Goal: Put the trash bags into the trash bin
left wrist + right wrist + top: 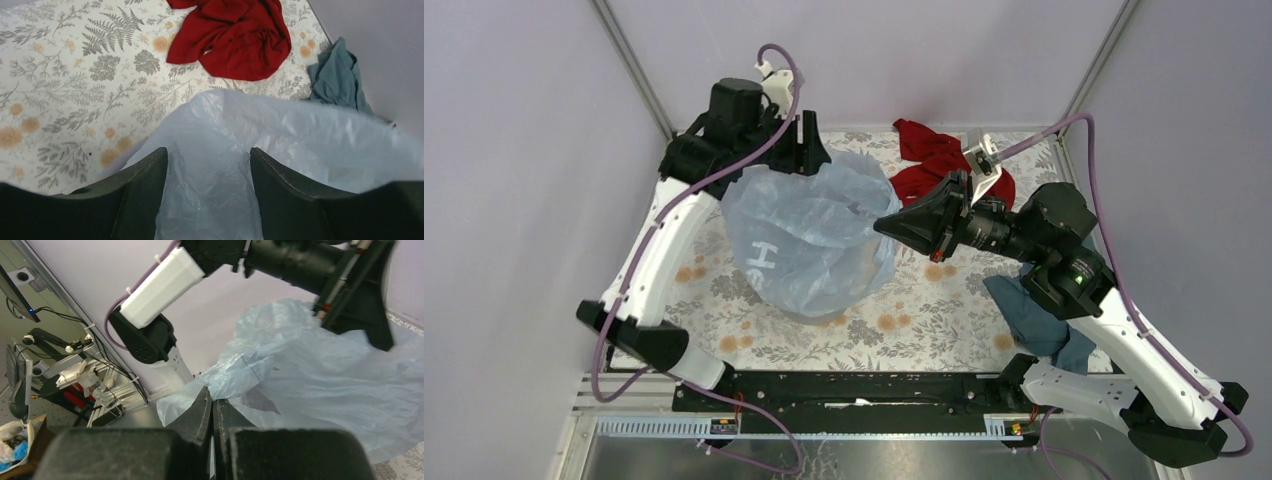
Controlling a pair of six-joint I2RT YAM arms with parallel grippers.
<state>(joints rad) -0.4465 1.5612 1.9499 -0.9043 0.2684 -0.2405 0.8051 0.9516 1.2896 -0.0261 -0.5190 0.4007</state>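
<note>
The pale-blue trash bag (814,235) stands puffed up at mid-table, and no grey trash bin shows plainly; the bag covers that spot. My left gripper (809,150) is at the bag's far top edge. In the left wrist view its jaws (207,150) stand wide apart with bag film (280,135) lying between them. My right gripper (886,225) is at the bag's right upper edge. In the right wrist view its fingers (212,397) are pressed together on a pinch of the bag (320,370).
A red cloth (929,160) lies at the back right, also in the left wrist view (235,35). A dark teal cloth (1034,315) lies under the right arm, also in the left wrist view (337,75). The cell walls stand close at the back and sides.
</note>
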